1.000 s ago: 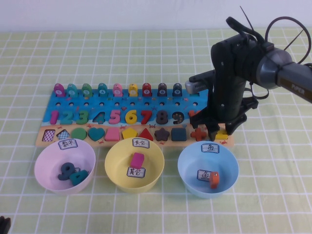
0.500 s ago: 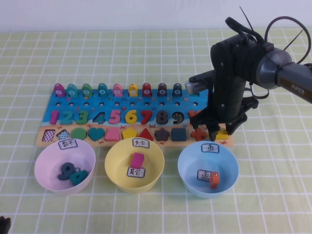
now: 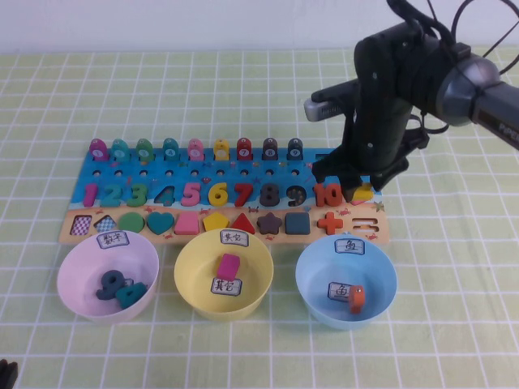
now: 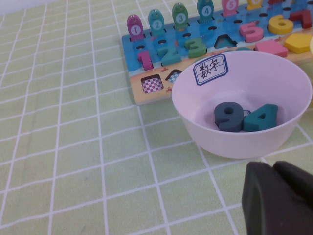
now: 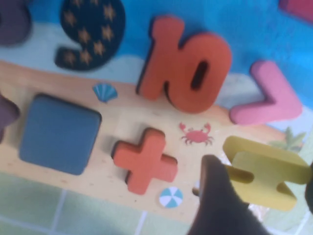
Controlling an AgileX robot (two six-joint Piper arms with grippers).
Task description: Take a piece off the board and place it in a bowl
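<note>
High view | right pincer point(image 3: 357, 194) clamps piece point(image 3: 362, 193) above board point(image 3: 81, 174) | left pincer point(image 4: 276, 198) beside pink bowl point(image 4: 195, 127), grip unclear

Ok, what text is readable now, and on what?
"数字": pink bowl label.
"其它": yellow bowl label.
"鱼": blue bowl label.
"9", "4": numbers in pink bowl.
"10", "+": on the board.
"=": yellow piece in right end effector, over board's right end.
Left end effector, beside pink bowl: no text.
</note>
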